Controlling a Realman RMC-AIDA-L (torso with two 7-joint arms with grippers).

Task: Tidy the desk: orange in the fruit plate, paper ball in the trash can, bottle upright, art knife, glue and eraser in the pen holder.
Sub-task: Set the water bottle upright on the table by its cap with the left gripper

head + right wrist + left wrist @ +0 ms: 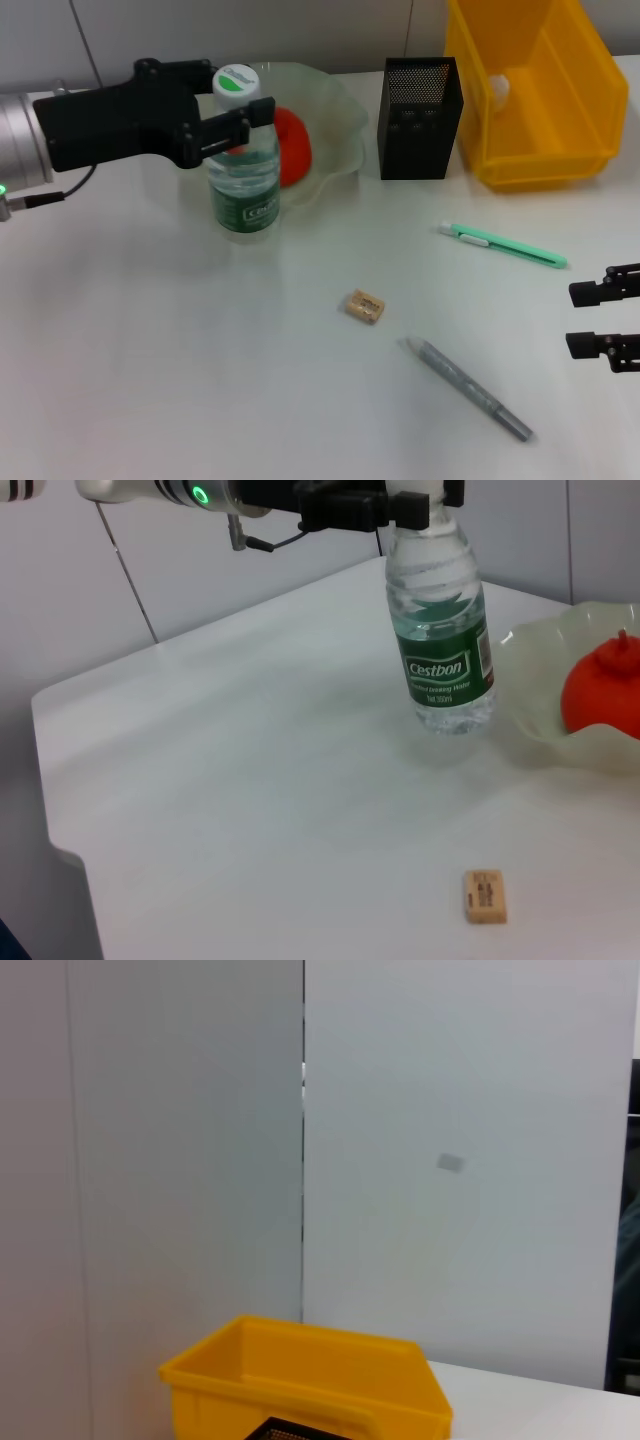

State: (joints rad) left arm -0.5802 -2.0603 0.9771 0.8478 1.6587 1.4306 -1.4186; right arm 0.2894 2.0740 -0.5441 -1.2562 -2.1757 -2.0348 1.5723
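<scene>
The left tool (243,122) is clamped just under the cap of the upright bottle (243,190), whose smooth, part-filled plastic probably slips and sloshes, so the stiffer neck suits gripping.

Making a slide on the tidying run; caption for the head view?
Left gripper clasps the upright bottle beside the fruit plate.
</scene>
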